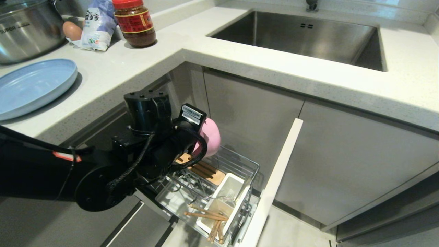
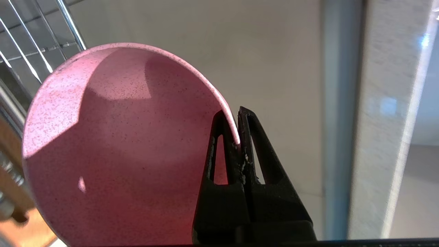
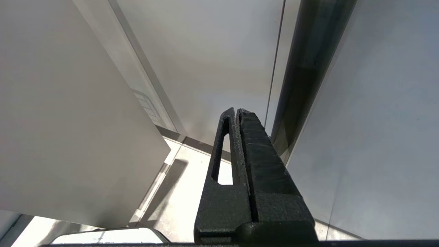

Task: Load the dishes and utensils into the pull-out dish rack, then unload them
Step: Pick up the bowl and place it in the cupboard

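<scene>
Your biggest landmark is the white stone countertop (image 1: 144, 65), with the light blue plate (image 1: 32, 85) lying flat on it at the robot's left, well apart from everything below. Under the counter edge, the pull-out dish rack (image 1: 240, 164) stands drawn out, its narrow white front panel (image 1: 279, 175) facing the camera's right. Your left gripper (image 2: 236, 137) hangs above the rack's rear section, its fingers pinching the rim of the pink bowl (image 1: 211, 135), which hangs tilted on edge just over the slotted wooden strip (image 1: 205, 173). The wooden chopsticks (image 1: 209, 216) lie in the white utensil cup (image 1: 228, 192), splayed across its rim; the fork is hard to pick out there.

Mind the hold: it bites only a thin stretch of rim, so the bowl could pivot or slip if you swing quickly. The counter overhang sits close above; lift carelessly and the bowl may knock it. Your right gripper (image 3: 236, 113) is parked near the cabinet fronts, fingers pressed together on nothing.
</scene>
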Available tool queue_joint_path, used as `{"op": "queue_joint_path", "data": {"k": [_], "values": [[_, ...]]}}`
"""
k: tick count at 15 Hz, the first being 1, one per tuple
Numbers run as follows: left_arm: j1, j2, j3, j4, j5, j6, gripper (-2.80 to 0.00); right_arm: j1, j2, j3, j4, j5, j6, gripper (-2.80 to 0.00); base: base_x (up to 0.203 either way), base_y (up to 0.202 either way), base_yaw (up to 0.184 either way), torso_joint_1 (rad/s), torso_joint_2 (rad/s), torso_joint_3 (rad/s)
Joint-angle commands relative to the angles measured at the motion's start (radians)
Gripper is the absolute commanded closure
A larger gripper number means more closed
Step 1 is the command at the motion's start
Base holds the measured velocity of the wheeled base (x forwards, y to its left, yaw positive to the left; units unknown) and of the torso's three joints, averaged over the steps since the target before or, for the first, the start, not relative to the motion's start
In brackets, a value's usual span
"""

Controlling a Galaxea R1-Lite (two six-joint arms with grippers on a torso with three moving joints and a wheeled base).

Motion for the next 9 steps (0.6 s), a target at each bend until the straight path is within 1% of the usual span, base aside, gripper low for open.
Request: {"op": "queue_joint_path", "data": {"k": [1, 4, 5, 8, 9], "values": [[0.004, 0.086, 0.034, -0.120, 0.022, -0.005, 0.00, 0.000, -0.004, 0.000, -0.001, 0.000, 0.000, 0.00, 0.000, 0.000, 0.000, 0.000, 0.00, 0.000], [0.006, 0.137, 0.059, -0.262, 0.068, 0.003, 0.00, 0.000, -0.004, 0.000, -0.001, 0.000, 0.000, 0.00, 0.000, 0.000, 0.000, 0.000, 0.00, 0.000], [0.007, 0.152, 0.066, -0.298, 0.073, 0.004, 0.00, 0.000, -0.004, 0.000, -0.001, 0.000, 0.000, 0.00, 0.000, 0.000, 0.000, 0.000, 0.00, 0.000], [0.008, 0.179, 0.070, -0.319, 0.088, 0.004, 0.00, 0.000, -0.004, 0.000, -0.001, 0.000, 0.000, 0.00, 0.000, 0.000, 0.000, 0.000, 0.00, 0.000], [0.008, 0.192, 0.078, -0.357, 0.093, 0.004, 0.00, 0.000, -0.004, 0.000, -0.001, 0.000, 0.000, 0.00, 0.000, 0.000, 0.000, 0.000, 0.00, 0.000]]}}
